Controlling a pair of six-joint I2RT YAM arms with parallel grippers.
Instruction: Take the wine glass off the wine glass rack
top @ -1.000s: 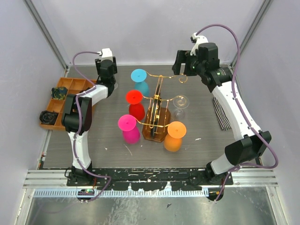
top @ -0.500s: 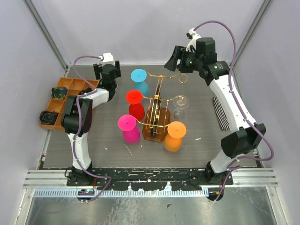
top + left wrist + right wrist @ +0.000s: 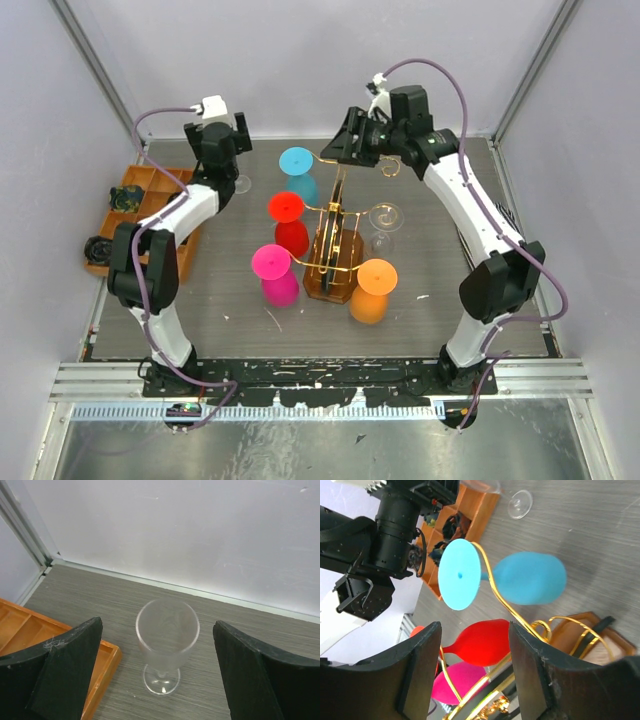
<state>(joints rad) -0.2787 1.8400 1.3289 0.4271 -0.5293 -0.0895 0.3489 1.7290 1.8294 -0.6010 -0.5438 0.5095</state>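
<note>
The wine glass rack (image 3: 335, 252) stands mid-table, gold wire on a brown base. Blue (image 3: 297, 170), red (image 3: 288, 222), pink (image 3: 273, 275), orange (image 3: 374, 290) and clear (image 3: 384, 222) glasses hang on it upside down. My right gripper (image 3: 340, 146) is open and empty over the rack's far end; its wrist view (image 3: 475, 627) shows the blue glass (image 3: 527, 584), red glass (image 3: 485, 642) and gold wire (image 3: 492, 587). My left gripper (image 3: 225, 162) is open. Another clear wine glass (image 3: 167, 642) stands upright on the table beyond and below its fingertips (image 3: 65, 665), untouched.
A flat wooden tray (image 3: 128, 215) with compartments and dark items lies at the left edge; its corner shows in the left wrist view (image 3: 107, 652). A dark striped object (image 3: 474, 245) lies at the right. The back wall is close behind both grippers.
My right arm has swung left, from beside the rack's far right to over its far end near the blue glass. My left gripper has drawn back a little, uncovering the standing clear glass.
</note>
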